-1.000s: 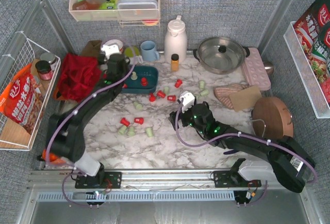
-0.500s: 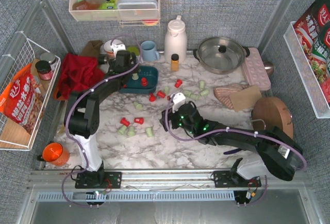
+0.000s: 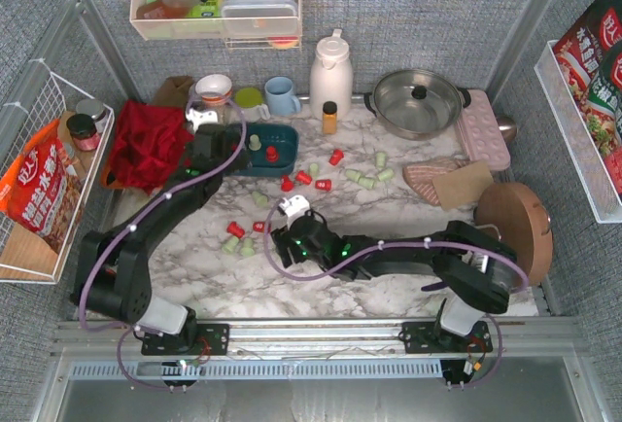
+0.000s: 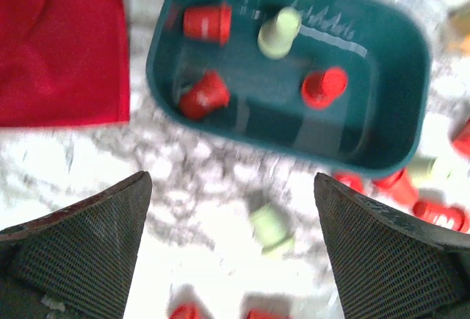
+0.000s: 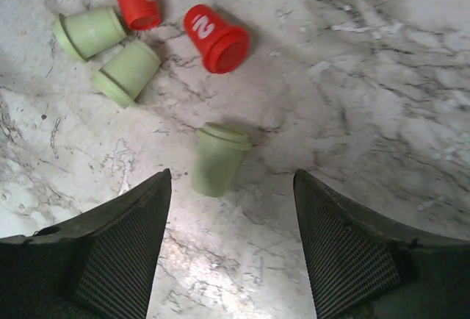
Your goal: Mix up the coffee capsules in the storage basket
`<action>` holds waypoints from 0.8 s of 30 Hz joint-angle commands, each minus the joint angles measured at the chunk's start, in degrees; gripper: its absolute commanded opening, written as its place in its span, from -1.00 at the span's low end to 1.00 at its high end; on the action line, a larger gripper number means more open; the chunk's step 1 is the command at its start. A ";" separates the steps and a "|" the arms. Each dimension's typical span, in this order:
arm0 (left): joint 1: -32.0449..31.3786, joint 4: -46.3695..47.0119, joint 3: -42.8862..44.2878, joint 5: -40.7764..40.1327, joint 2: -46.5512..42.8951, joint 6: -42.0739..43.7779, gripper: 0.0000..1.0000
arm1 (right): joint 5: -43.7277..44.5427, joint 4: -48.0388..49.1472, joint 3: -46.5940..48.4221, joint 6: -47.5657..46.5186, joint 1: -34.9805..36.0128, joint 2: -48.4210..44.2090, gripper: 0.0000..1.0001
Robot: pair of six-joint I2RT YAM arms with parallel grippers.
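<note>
- left gripper (image 4: 229,212): jaws have gone from part-closed to fully apart, with nothing between them. It has backed off from over the basket (image 4: 382,91) to just off its near-left edge.
- basket holds three red capsules (image 4: 203,95) and one green. This reads as a drop just completed.
- right gripper (image 5: 231,187): has travelled from well right of the basket to the cluster in front of it. Jaws are apart but narrowing. A green capsule (image 5: 218,159) lies just ahead between the tips, not yet clamped.
- judgement: next pick is under way. Most capsules lie loose on the marble (image 5: 367,76) in front and to the right of the basket, so the task is at an early stage.
</note>
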 commanded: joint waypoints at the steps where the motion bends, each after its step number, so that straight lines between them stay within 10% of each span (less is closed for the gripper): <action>1: -0.59 -6.30 -7.68 2.71 -7.36 -1.72 0.98 | 3.40 -2.37 3.30 0.87 2.43 4.06 0.42; 24: -4.58 -2.70 -35.51 6.85 -40.23 -15.67 0.98 | 6.64 -5.67 10.05 -2.26 4.27 12.81 -0.04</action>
